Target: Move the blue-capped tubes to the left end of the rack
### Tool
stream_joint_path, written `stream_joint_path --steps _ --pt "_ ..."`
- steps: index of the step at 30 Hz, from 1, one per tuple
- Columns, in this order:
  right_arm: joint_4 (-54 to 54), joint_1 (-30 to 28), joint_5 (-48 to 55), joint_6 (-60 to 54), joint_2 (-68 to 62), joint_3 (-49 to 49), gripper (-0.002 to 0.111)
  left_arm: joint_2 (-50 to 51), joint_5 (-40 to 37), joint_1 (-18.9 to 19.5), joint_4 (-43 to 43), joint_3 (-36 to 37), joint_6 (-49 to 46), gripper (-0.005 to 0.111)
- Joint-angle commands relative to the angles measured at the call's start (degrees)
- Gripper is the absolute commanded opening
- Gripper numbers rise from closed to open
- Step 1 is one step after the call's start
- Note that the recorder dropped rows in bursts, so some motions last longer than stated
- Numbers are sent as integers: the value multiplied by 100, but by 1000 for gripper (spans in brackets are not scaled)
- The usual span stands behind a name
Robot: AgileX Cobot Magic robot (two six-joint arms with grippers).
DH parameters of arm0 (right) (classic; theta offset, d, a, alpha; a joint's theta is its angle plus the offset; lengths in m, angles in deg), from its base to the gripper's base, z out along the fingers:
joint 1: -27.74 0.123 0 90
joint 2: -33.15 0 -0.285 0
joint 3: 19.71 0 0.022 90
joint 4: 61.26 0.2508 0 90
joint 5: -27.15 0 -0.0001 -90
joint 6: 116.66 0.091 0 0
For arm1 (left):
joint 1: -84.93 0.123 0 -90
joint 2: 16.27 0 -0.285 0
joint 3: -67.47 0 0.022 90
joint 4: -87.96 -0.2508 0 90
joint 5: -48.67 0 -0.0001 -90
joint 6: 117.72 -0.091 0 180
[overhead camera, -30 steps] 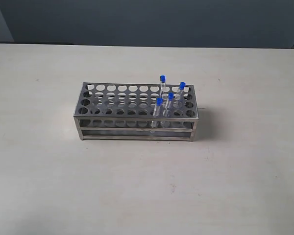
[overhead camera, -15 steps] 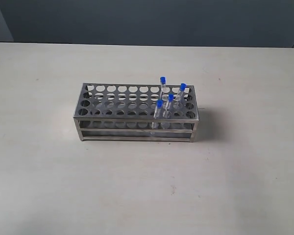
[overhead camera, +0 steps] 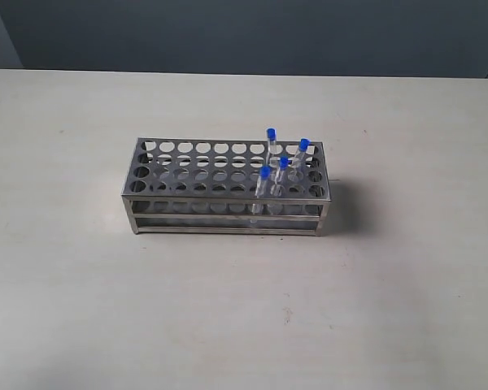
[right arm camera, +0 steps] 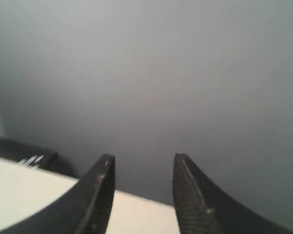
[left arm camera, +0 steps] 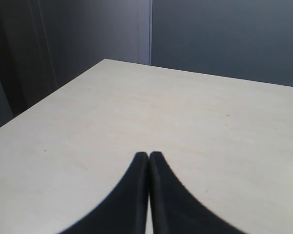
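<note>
The steel rack (overhead camera: 179,180) stands in the middle of the pale table in the exterior view. Several blue-capped tubes (overhead camera: 282,166) stand in holes near its right end, some leaning a little. Neither arm shows in the exterior view. My left gripper (left arm camera: 149,155) is shut with nothing between its black fingers, above bare tabletop in the left wrist view. My right gripper (right arm camera: 143,161) is open and empty in the right wrist view, facing a grey wall beyond the table's edge. Neither wrist view shows the rack or tubes.
The table (overhead camera: 81,309) is pale beige, with a dark grey wall (overhead camera: 244,32) behind it. In the left wrist view a table corner (left arm camera: 105,60) shows, with dark space beyond.
</note>
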Motion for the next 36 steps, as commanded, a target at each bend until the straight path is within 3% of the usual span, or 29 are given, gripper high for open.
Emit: stream_joint_path --steps 1,12,21,36 --pt "-292 428 -669 -37 -1020 -157 39 -20 25 11 7 -18 3 1" --pt "-192 453 -1919 -176 -2657 -157 39 -20 28 11 -2 -18 3 1" --pt "-1489 453 -2637 131 -2721 -214 39 -20 28 11 -2 -18 3 1" --pt "-1602 466 -2827 -290 -2721 -866 39 -20 28 11 -2 -18 3 1"
